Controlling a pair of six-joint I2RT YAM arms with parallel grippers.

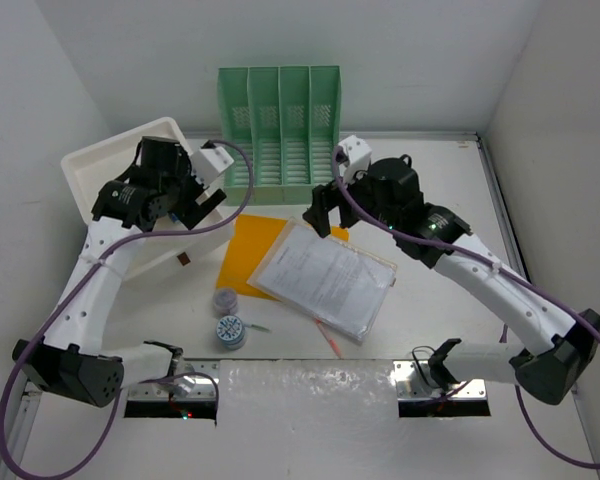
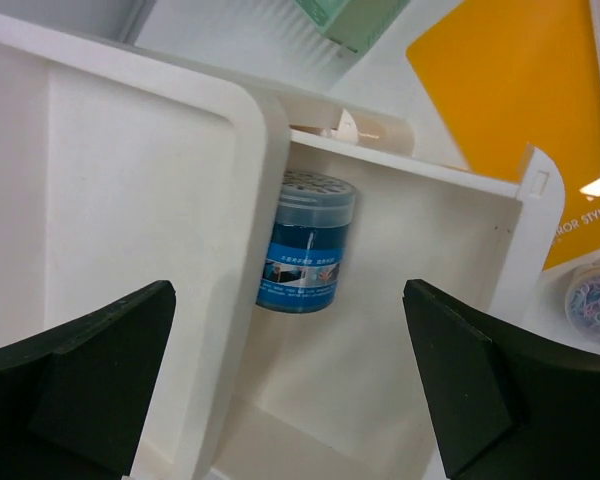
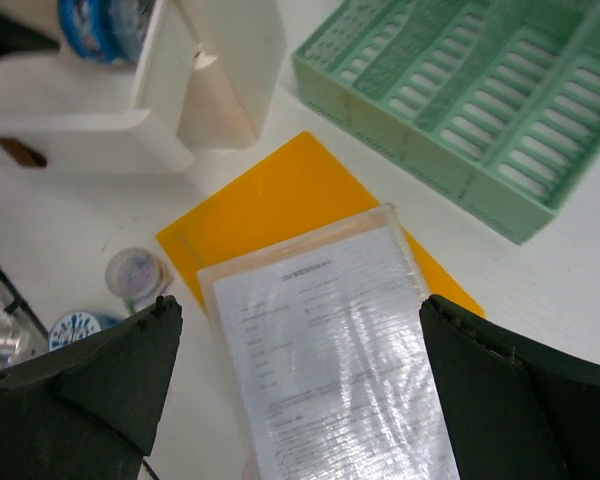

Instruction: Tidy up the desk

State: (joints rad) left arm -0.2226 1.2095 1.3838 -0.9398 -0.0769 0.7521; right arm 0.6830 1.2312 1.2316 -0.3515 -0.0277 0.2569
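White desk (image 1: 165, 315) beneath both arms, carrying sleeved sheet (image 1: 325, 275), orange folder (image 1: 248, 250), green rack (image 1: 280, 110); left jaws wide above white drawer box (image 2: 110, 180) with blue jar (image 2: 305, 250) inside; right jaws wide over the sheet.

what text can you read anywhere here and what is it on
"STYLE", after a cut-off word ending "OR": on the yellow folder.
Label on the blue jar: too small to read.
Text on the printed sheet: blurred, unreadable.
Lid of the round blue-and-white tin: print too small to read.
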